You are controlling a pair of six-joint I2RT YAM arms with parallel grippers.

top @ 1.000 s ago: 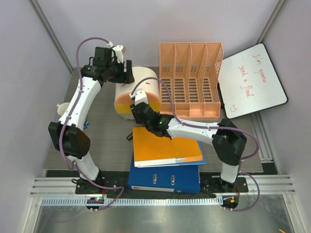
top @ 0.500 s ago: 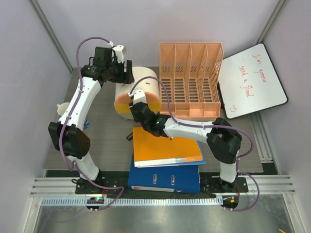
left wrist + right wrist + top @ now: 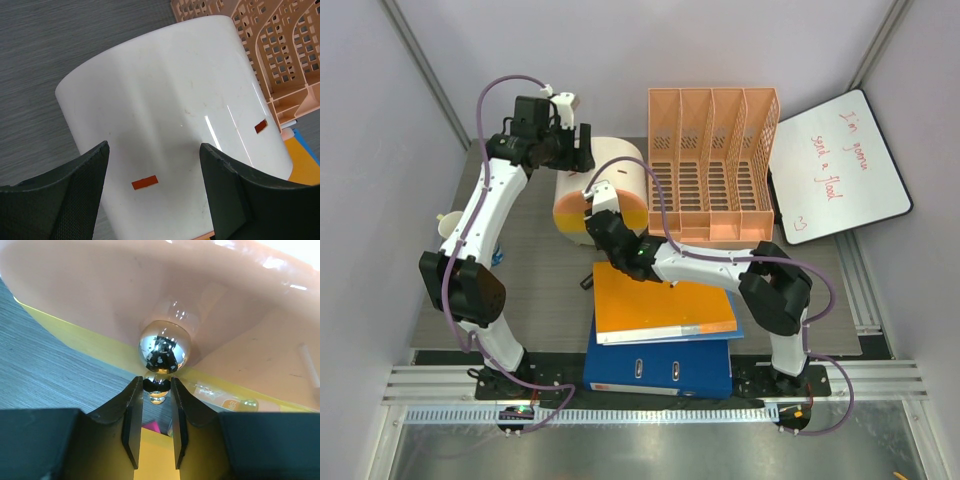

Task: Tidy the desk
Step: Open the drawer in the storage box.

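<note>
the bench, a dark grey wood-grain top, fills the middle of the overhead view, with the arm bases at its near edge. a white cylindrical container lies on its side toward the far left of the bench, with its peach-coloured end facing the near side. just to its right stands a peach slotted file rack with four compartments. a whiteboard with red writing lies further right, partly off the bench edge.

near the front, an orange folder lies flat on top of a blue binder.

the left gripper hangs over the far end of the white container. its jaws are wide apart and hold nothing. in the left wrist view they frame the curved white wall, which carries two small orange rectangular marks.

the right arm reaches left across the orange folder, so that the right gripper sits at the peach end of the container. a chrome ball knob sticks out of that end. the two fingers stand close together on either side of the narrow neck just below the ball. i cannot tell whether they already press on the neck or only flank it.
</note>
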